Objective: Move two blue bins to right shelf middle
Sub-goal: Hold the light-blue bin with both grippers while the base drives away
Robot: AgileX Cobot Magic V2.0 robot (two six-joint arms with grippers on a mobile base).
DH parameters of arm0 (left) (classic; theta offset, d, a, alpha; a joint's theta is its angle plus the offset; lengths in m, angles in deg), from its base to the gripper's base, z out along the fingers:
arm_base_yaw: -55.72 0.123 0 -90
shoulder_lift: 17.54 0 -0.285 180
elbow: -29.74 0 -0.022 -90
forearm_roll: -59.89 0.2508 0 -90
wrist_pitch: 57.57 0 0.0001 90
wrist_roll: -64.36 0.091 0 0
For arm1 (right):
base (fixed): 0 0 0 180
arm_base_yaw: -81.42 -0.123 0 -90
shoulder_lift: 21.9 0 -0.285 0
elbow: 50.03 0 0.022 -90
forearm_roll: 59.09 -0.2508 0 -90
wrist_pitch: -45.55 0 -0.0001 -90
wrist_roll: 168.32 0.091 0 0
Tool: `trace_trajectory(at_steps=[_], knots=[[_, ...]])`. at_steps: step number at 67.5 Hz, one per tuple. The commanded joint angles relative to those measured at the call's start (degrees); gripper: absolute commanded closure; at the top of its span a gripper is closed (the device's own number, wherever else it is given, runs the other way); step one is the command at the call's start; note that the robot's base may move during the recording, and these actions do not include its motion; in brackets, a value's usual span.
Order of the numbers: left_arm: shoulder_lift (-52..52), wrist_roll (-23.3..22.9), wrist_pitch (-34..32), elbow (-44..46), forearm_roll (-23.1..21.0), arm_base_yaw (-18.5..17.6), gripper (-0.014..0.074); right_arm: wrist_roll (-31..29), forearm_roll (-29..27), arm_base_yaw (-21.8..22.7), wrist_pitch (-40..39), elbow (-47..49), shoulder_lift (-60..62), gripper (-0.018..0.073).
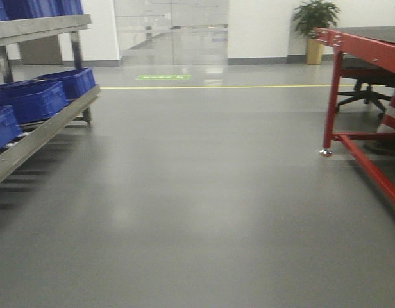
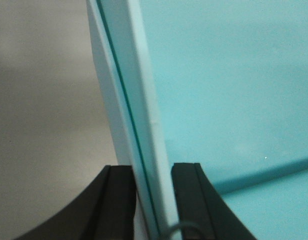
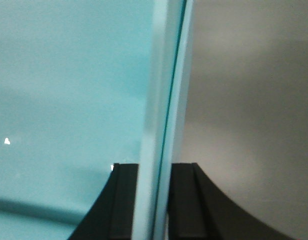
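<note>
Left gripper (image 2: 152, 195) was clamped narrow on blue bin (image 2: 234, 90), one pad on each face of its side wall. Right gripper (image 3: 153, 195) pinched apparently opposite wall same way. Bin hung between grippers, outside front view; distance from rack (image 1: 53, 122) could not be told. Other bins (image 1: 32, 99) sat on rack's lower tier. Judged stiff moulded plastic, light if empty, smooth and slippery. Best hold: thick rim, both sides, kept level.
</note>
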Motion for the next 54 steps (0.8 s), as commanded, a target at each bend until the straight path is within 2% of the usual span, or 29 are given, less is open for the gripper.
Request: trace_trajectory(at_steps=[1,54], knots=[[-0.82,1.36,-3.65,0.98,-3.31,-0.63,0.0707,-1.19,-0.82,-0.26,-5.5,0.79,0.77,0.0721],[-0.82,1.36,-3.65,0.98,-3.31,-0.63,0.0707,-1.19,-0.82,-0.26,-5.5,0.79,0.77,0.0721]])
